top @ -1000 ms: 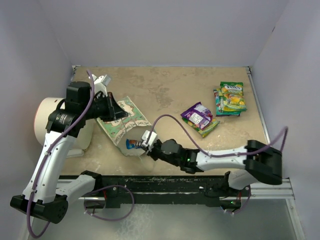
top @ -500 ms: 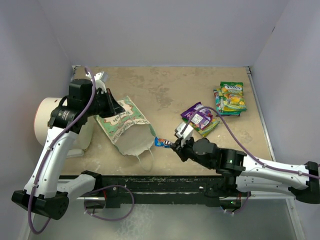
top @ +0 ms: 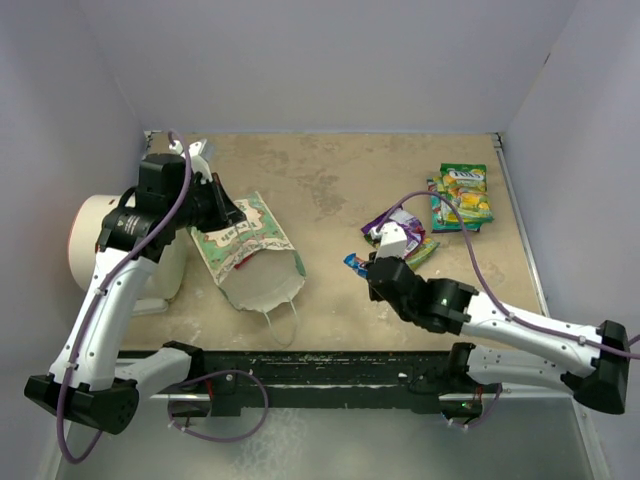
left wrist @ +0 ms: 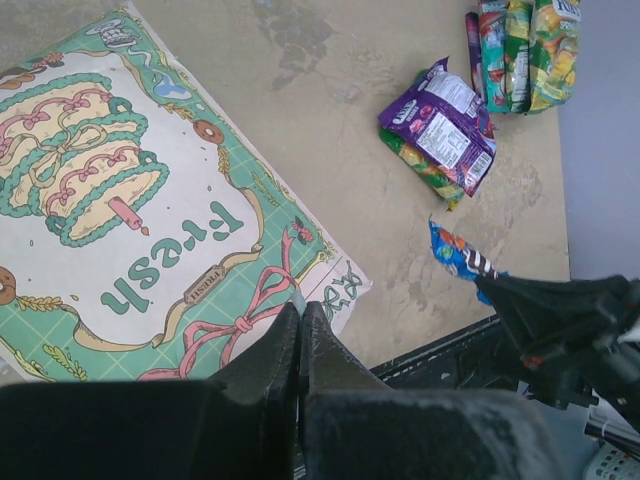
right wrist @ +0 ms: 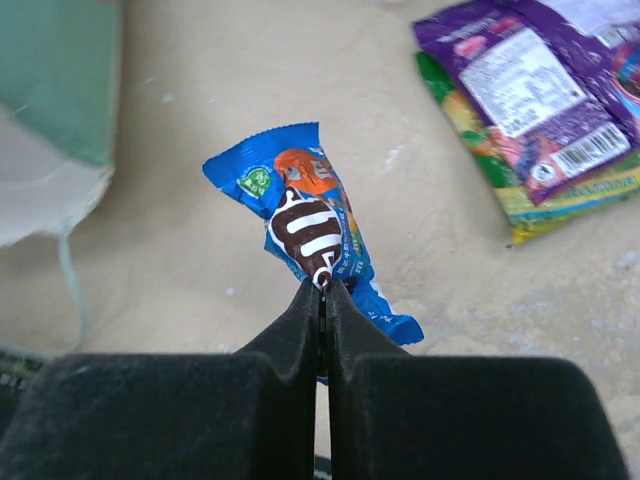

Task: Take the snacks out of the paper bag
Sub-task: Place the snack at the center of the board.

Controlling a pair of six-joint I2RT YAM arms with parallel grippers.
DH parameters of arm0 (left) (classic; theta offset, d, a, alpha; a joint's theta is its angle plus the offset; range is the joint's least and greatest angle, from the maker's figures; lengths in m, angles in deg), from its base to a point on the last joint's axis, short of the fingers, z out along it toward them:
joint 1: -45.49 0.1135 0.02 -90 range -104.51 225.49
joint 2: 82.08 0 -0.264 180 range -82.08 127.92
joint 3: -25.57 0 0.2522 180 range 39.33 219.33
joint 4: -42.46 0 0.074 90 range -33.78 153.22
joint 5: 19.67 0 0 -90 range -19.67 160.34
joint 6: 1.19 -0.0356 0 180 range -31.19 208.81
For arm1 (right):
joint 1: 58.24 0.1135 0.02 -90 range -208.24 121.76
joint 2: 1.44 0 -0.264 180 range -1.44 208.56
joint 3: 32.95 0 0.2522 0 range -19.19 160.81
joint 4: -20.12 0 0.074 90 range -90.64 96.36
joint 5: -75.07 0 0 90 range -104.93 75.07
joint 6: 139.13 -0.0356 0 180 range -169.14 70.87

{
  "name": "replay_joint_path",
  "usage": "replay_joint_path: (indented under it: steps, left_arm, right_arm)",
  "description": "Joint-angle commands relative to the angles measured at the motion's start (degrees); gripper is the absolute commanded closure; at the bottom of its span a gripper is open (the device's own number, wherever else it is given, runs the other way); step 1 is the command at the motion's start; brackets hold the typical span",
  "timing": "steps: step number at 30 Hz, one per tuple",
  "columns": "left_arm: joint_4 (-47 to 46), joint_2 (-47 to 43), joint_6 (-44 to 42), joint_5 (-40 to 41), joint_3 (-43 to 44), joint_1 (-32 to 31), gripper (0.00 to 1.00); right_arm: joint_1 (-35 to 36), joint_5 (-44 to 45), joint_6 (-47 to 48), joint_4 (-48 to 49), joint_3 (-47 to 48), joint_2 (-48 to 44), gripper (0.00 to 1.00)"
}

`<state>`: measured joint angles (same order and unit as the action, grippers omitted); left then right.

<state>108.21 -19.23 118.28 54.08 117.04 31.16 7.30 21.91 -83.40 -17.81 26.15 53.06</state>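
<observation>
The paper bag [top: 245, 250] lies tilted on the table, its mouth toward the near edge; its cream printed front shows in the left wrist view [left wrist: 130, 210]. My left gripper [left wrist: 299, 312] is shut on the bag's upper string handle and holds it up. My right gripper [right wrist: 323, 289] is shut on the blue bar wrapper [right wrist: 315, 225], held well above the table right of the bag [top: 355, 263]. A purple packet [top: 398, 232] lies over a green-yellow one. Green-red and green-yellow packets [top: 460, 197] are stacked at the far right.
A white cylinder [top: 90, 240] stands at the left, behind the left arm. The bag's lower white string handle [top: 280, 322] trails toward the black rail at the near edge. Grey walls close in the table on three sides.
My right gripper has pulled the blue bar wrapper out of the bag's mouth and carried it right toward the purple packet. The left gripper has kept its hold on the bag.
</observation>
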Motion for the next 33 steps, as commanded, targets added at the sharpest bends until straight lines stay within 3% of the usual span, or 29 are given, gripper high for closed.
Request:
replay_joint_path:
  steps: [1,5,9,12,17,26,33]
  left_arm:
    - [-1.07,-0.55,-0.48,-0.82,2.24,-0.09,1.0]
    - [-2.87,-2.52,-1.18,-3.54,0.66,-0.08,1.0]
    - [-3.07,-4.6,-1.26,-4.66,-1.67,-0.1,1.0]
    - [-2.5,-5.44,-1.0,-6.3,-2.83,-0.06,1.0]
    - [-2.24,-7.56,-0.46,-6.98,-4.46,-0.09,1.0]
    - [0.87,-10.17,1.29,-4.54,-6.64,-0.1,1.0]
    - [1.7,-10.4,3.98,-5.59,-7.03,-0.09,1.0]
  right_arm:
    - [-9.23,-2.01,-5.23,1.14,0.51,3.44,1.0]
    - [-14.42,-4.19,0.17,11.88,-1.18,8.63,0.94]
    - [-16.2,-7.0,8.03,28.64,-5.48,14.26,0.89]
    - [-16.48,-6.36,10.05,33.23,-6.07,19.6,0.89]
    - [-17.54,-4.72,9.47,33.75,-6.52,25.59,0.89]
    - [-17.55,-8.12,6.34,29.97,-8.13,17.92,0.48]
    - [-17.55,-13.92,11.14,28.69,-7.27,8.93,0.37]
